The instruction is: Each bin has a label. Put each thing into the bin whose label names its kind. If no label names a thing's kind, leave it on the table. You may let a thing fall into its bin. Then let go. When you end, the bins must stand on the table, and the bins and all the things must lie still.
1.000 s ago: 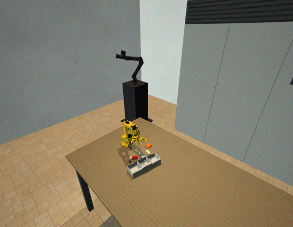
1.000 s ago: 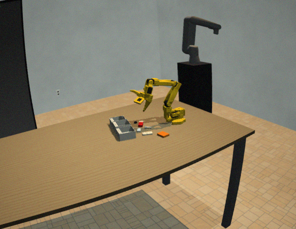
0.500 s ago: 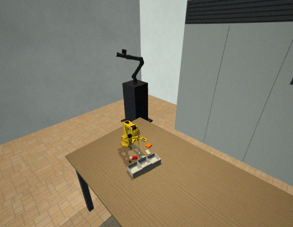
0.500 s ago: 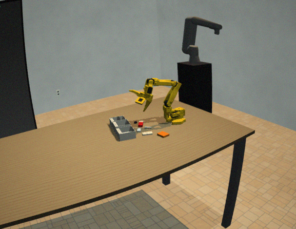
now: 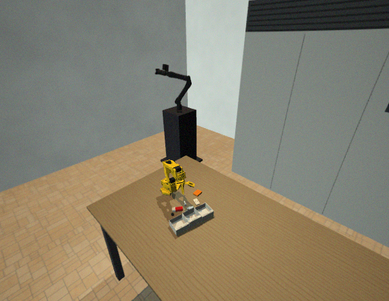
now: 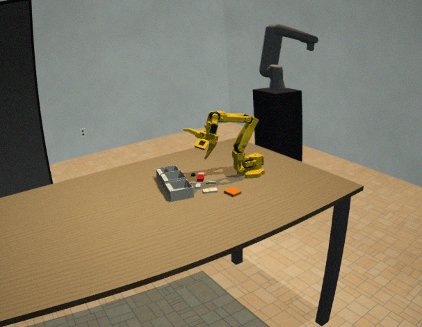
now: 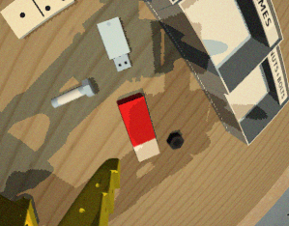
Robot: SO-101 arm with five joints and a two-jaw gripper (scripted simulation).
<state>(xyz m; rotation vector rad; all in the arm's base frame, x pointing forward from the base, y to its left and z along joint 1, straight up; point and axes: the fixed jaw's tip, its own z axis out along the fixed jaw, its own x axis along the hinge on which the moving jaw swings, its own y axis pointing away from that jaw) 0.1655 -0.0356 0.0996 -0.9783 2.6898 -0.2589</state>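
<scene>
My gripper [image 6: 195, 143] [image 7: 71, 180] is open and empty, high above the table. Below lie an eraser-like red block with a white end [image 5: 178, 209] [image 6: 200, 177] [image 7: 138, 121], a black nut [image 5: 172, 214] [image 6: 192, 174] [image 7: 175, 139], a grey bolt [image 5: 184, 203] [image 6: 211, 181] [image 7: 72, 95], a pale USB stick [image 5: 190, 207] [image 6: 197, 185] [image 7: 114, 39] and a white domino [image 5: 196, 202] [image 6: 209, 190] [image 7: 34, 14]. An orange block [image 5: 197, 193] [image 6: 232, 191] lies beyond the domino. The end bin [image 7: 261, 118] reads NUTS+BOLTS; the middle label [image 7: 264, 14] shows only "MES". The third label is unreadable.
Three joined grey bins [image 5: 195, 223] [image 6: 183, 193] stand in a row on the wooden table [image 5: 252, 233] [image 6: 98, 228], beside the small things. The arm's yellow base [image 6: 254, 172] stands on the other side of them. A dark arm on a black pedestal [image 5: 179, 136] [image 6: 277, 123] is behind the table.
</scene>
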